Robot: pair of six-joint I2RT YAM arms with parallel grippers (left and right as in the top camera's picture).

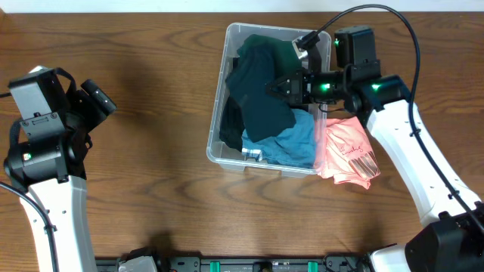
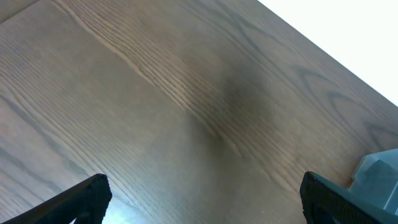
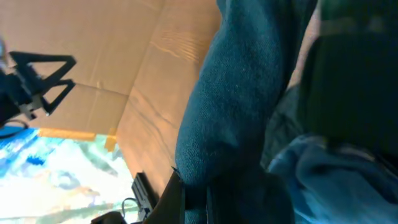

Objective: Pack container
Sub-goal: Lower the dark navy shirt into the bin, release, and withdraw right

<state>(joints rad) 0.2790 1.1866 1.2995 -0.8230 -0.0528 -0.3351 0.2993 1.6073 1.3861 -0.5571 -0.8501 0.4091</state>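
Fingers on your right gripper (image 1: 281, 88) look clamped on a teal garment (image 1: 257, 102) over the container (image 1: 217, 151), left gripper (image 2: 205, 186) spread and idle; pink garment (image 1: 346, 151) lies outside, unpacked.

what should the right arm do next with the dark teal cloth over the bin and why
Probably lower the right gripper slightly and release: it seems pinched on the dark teal garment, which already lies over the clear plastic rectangular bin, atop the blue garment inside. The pink garment beside the bin is not yet packed.
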